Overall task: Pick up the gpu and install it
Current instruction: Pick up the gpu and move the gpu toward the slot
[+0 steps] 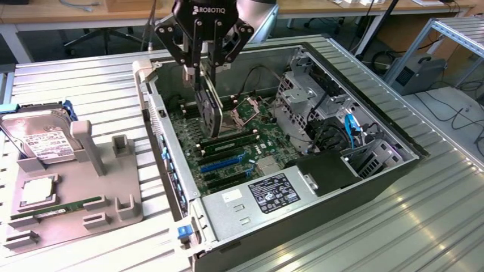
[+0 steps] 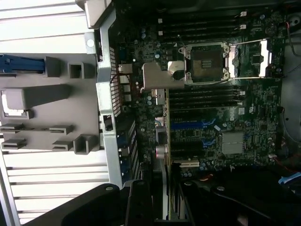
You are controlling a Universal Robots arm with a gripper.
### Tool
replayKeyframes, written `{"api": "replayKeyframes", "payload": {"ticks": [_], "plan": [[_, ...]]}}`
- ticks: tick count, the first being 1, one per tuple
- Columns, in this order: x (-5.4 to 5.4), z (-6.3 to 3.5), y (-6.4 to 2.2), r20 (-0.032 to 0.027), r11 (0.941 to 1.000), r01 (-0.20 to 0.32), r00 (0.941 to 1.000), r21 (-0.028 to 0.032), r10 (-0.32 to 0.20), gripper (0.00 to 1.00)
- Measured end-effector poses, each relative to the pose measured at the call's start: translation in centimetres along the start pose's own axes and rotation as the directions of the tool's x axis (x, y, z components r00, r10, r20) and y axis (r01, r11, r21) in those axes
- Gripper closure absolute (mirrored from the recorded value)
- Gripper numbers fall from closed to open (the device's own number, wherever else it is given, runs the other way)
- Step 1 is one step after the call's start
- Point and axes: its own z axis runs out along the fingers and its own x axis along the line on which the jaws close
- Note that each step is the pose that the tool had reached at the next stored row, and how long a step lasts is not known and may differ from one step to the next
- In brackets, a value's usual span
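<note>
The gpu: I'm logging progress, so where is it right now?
In the exterior view, the gpu hangs on edge in the claw, inside the open computer case, over the motherboard near the case's wall on the exterior view's left.

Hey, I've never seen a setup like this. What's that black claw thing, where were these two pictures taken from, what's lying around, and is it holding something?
The black claw is the gripper of a robot arm. It is closed on the gpu, a flat card held upright inside an open computer case, over the green motherboard. One picture comes from a camera standing off the arm. The other comes from a camera on the arm's wrist, looking down onto the same motherboard. The case lies on a ribbed metal table. On the exterior view's left, a grey tray holds a hard drive and a slim green memory stick.
</note>
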Motion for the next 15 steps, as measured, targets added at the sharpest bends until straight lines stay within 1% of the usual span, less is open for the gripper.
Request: {"api": "replayKeyframes", "payload": {"ticks": [6,15], "plan": [[-1.1,0.35,0.13,-0.0043,1.0,0.001,1.0,0.0003,-0.001,0.73],[-2.2,0.99,0.3,-0.0088,1.0,0.001,1.0,0.0005,-0.001,0.73]]}}
